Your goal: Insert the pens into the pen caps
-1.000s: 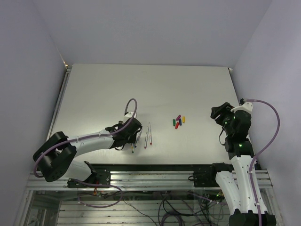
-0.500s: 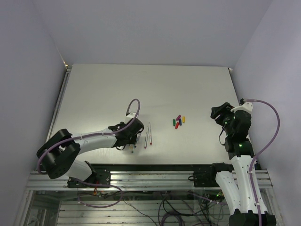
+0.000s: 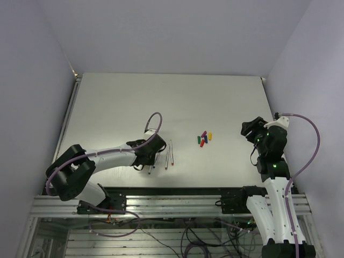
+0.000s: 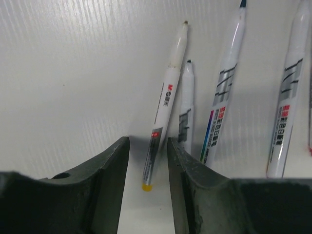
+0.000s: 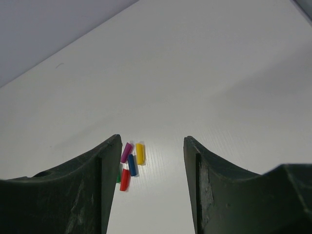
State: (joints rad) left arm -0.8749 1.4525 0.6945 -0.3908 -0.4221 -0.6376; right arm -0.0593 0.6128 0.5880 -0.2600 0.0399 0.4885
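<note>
White surface (image 3: 107, 107): pens (image 3: 169, 155) by the near edge, none capped yet, pen caps (image 3: 204, 138) loose; left claw (image 4: 147, 145) narrowly straddles yellow-ended pen (image 4: 163, 107), right claw (image 5: 152, 165) wide, empty.

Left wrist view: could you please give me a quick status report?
Left gripper open, straddling yellow-ended pen, not gripping. Right gripper open, empty, facing pen caps. Second pen lies close alongside.

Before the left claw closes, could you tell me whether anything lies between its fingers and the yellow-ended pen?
Nothing visible does. The thin white yellow-ended pen barrel lies with its yellow end in the open gap of the left claw. A second white pen lies close alongside it, just ahead of one claw finger.
</note>
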